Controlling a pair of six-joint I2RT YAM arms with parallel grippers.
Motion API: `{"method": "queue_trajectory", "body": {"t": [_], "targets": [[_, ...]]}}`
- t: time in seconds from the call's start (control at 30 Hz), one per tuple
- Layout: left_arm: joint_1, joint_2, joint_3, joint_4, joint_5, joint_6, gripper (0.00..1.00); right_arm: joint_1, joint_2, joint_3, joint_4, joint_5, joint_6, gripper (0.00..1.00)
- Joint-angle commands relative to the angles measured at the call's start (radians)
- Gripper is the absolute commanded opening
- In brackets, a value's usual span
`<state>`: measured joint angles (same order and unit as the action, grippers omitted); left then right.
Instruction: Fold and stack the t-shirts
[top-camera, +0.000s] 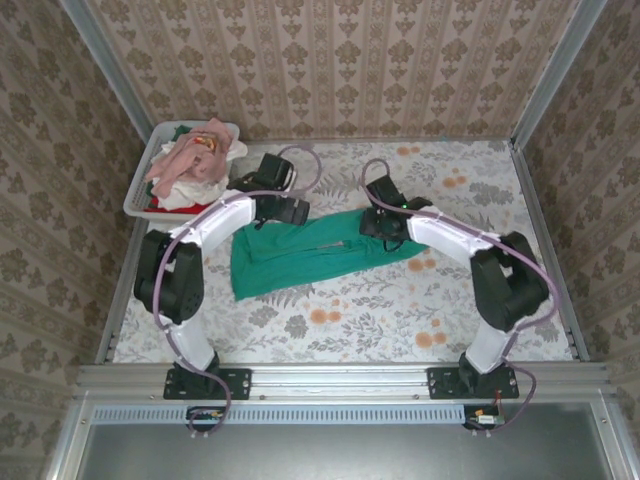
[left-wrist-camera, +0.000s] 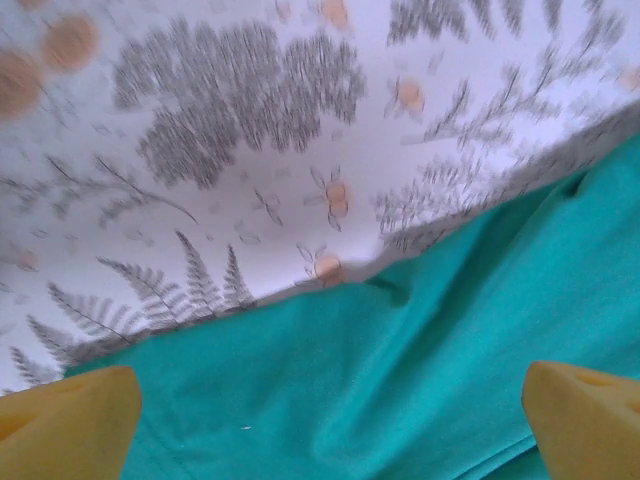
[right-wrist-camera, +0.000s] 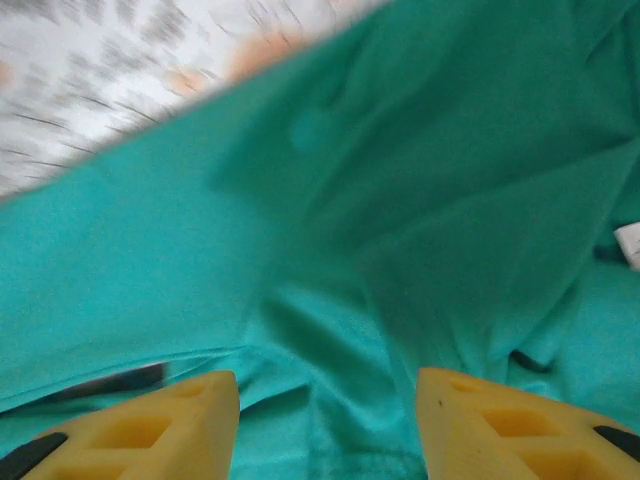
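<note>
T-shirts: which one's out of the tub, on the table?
The teal-green t-shirt, lying spread out on the floral table. The pink, white and red shirts are heaped in the white tub at the far left.

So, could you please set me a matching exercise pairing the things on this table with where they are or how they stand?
Things:
1. teal-green t-shirt
2. white tub
3. pink, white and red clothes
4. left gripper

Place or state:
A. heaped in the tub
B. far-left corner of the table
C. wide open over the shirt's edge
D. spread out mid-table

Pairs: 1-D, 2-B, 3-A, 4-C.
</note>
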<state>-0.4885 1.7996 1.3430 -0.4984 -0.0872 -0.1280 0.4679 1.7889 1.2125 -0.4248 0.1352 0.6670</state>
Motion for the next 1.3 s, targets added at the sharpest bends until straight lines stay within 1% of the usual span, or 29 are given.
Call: {"method": "queue_trajectory", "body": {"t": [0.0,0.1,0.17,0.2,0.3,0.4,0.5,0.53,0.6,0.63,0.7,0.77,0.9,0.97,1.0,1.07,1.13,1.17,1.2,1.23,1.27], "targets": [[0.005,-0.037,-0.145,0.006,0.031,0.005,1.0,-0.031,0.102,0.03,-0.01,0.028,0.049,0.52],[0.001,-0.094,-0.277,0.027,0.066,-0.054,1.0,-0.049,0.185,0.116,-0.051,0.034,0.046,0.52],[-0.024,-0.114,-0.349,0.038,0.097,-0.107,1.0,-0.055,0.242,0.172,-0.071,0.027,0.046,0.52],[-0.041,-0.118,-0.374,0.042,0.091,-0.131,1.0,-0.057,0.27,0.202,-0.08,0.023,0.052,0.52],[-0.088,-0.119,-0.427,0.042,0.069,-0.209,1.0,-0.047,0.38,0.319,-0.098,-0.055,0.057,0.53],[-0.131,-0.111,-0.449,0.033,0.075,-0.275,1.0,-0.036,0.489,0.478,-0.161,-0.077,0.036,0.54],[-0.179,-0.119,-0.462,0.045,0.12,-0.342,1.0,-0.041,0.588,0.654,-0.219,-0.13,0.012,0.54],[-0.203,-0.124,-0.465,0.061,0.144,-0.362,1.0,-0.04,0.614,0.701,-0.222,-0.142,0.002,0.54],[-0.261,-0.125,-0.459,0.098,0.182,-0.409,1.0,-0.038,0.658,0.792,-0.216,-0.209,-0.026,0.55],[-0.292,-0.12,-0.446,0.111,0.201,-0.426,1.0,-0.038,0.687,0.852,-0.247,-0.226,-0.032,0.55],[-0.341,-0.11,-0.409,0.091,0.202,-0.456,1.0,-0.037,0.713,0.947,-0.307,-0.235,-0.056,0.56],[-0.355,-0.125,-0.398,0.081,0.204,-0.482,1.0,-0.044,0.686,0.981,-0.341,-0.206,-0.072,0.57],[-0.341,-0.217,-0.386,0.062,0.23,-0.487,1.0,-0.079,0.544,0.954,-0.343,-0.183,-0.101,0.61],[-0.324,-0.269,-0.354,0.019,0.23,-0.466,1.0,-0.087,0.464,0.909,-0.351,-0.166,-0.124,0.63],[-0.315,-0.296,-0.337,-0.008,0.224,-0.454,1.0,-0.087,0.412,0.858,-0.342,-0.155,-0.133,0.63],[-0.296,-0.348,-0.315,-0.046,0.204,-0.43,1.0,-0.086,0.3,0.706,-0.287,-0.141,-0.134,0.63],[-0.265,-0.4,-0.316,-0.072,0.173,-0.404,1.0,-0.076,0.16,0.467,-0.175,-0.135,-0.101,0.62],[-0.247,-0.419,-0.333,-0.064,0.157,-0.391,1.0,-0.066,0.115,0.382,-0.125,-0.134,-0.083,0.62],[-0.222,-0.432,-0.358,-0.047,0.144,-0.377,1.0,-0.044,0.054,0.262,-0.04,-0.136,-0.054,0.59],[-0.196,-0.435,-0.387,-0.027,0.138,-0.366,1.0,-0.011,0.021,0.185,0.003,-0.135,-0.033,0.58],[-0.17,-0.43,-0.415,-0.004,0.143,-0.354,1.0,0.014,0.013,0.154,0.02,-0.135,-0.024,0.58]]}}
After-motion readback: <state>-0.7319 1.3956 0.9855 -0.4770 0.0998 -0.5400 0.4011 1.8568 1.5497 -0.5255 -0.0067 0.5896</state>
